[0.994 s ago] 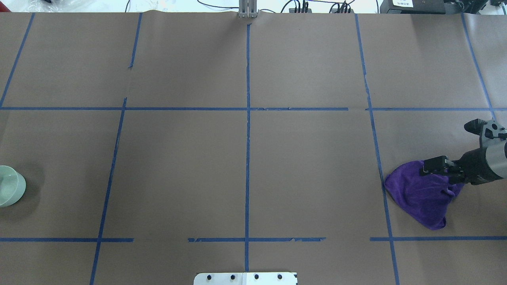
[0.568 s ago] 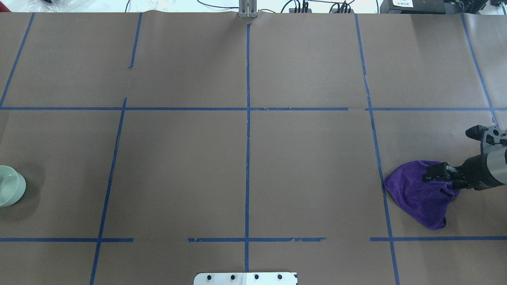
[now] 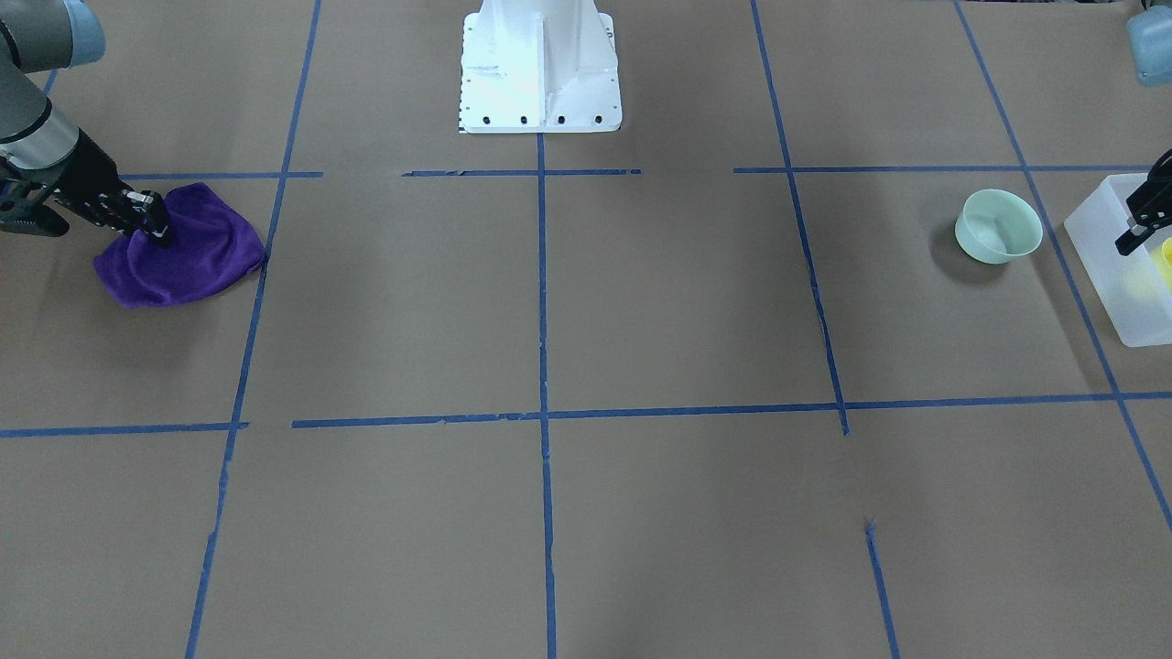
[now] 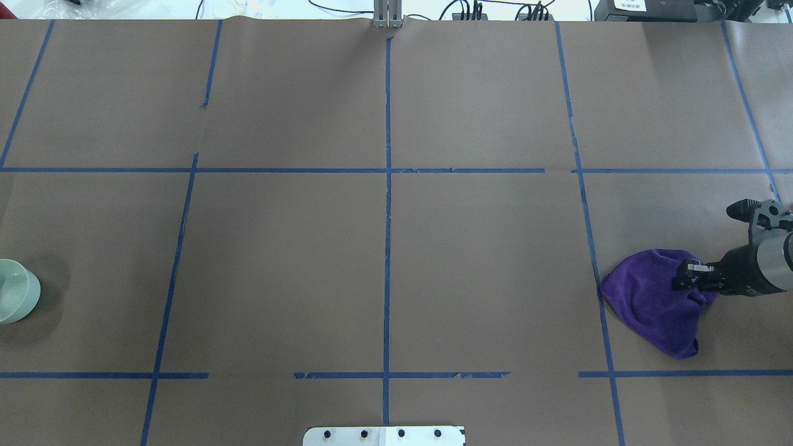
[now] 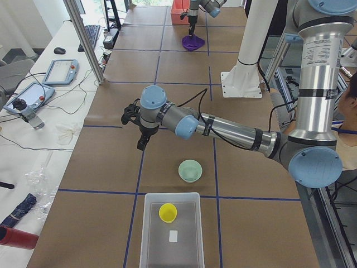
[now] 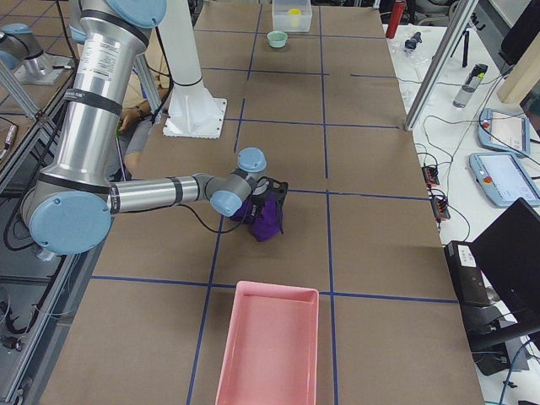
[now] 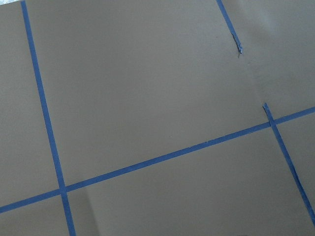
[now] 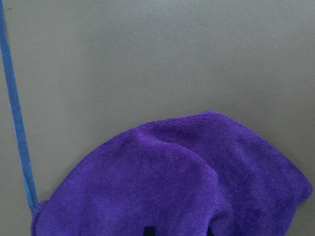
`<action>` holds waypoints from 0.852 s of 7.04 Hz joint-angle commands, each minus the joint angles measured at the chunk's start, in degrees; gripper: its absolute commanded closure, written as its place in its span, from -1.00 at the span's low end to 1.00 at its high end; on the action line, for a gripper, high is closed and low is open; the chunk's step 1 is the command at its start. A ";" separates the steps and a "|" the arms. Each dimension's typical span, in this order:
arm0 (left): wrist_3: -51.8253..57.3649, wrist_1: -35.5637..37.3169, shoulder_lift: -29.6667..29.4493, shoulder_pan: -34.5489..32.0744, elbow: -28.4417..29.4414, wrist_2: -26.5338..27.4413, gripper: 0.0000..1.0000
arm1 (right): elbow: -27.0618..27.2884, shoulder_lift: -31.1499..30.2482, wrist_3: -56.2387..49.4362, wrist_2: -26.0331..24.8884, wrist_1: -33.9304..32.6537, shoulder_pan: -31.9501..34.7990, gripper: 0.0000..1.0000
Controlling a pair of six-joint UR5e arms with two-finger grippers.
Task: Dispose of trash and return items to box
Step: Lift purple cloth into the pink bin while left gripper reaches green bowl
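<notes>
right jaws closing on purple cloth, bowl outside box

the right jaws are down on the purple cloth, tips sunk into its near edge. the wrist view shows a ridge of fabric bunched between the 2 fingertips, so i read them as still closing on the cloth. they sit low, probably to catch a fold rather than skate over the flat tabletop. the cloth is crumpled, not spread, and most of it lies ahead of the jaws. this is likely the trash part of the job. the pink tray sits near, off to one side of these jaws, and is the probable drop spot.

the left jaws hang above bare tabletop near the box, with nothing visible between them. released or clenched, cannot tell. the yellow cup is upright inside the box, so 1 of 2 items is home. the mint bowl stands upright on the tabletop just outside the box wall, near the left jaws and far across from the right jaws. the left arm probably hangs there to take the bowl next.
</notes>
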 commanded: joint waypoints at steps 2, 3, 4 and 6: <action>-10.38 -4.64 1.22 8.42 0.17 8.48 -0.72 | 3.58 0.36 -4.11 13.60 0.23 17.30 1.00; -11.57 -9.36 5.67 10.03 0.00 8.62 -0.72 | 4.11 0.27 -5.97 18.11 0.14 26.70 1.00; -15.76 -11.85 8.93 15.09 0.08 9.75 -0.72 | 4.03 0.18 -12.34 21.03 -0.29 36.54 1.00; -24.65 -14.24 11.68 23.81 -0.01 14.33 -0.75 | 3.06 0.01 -29.36 23.60 -7.97 50.64 1.00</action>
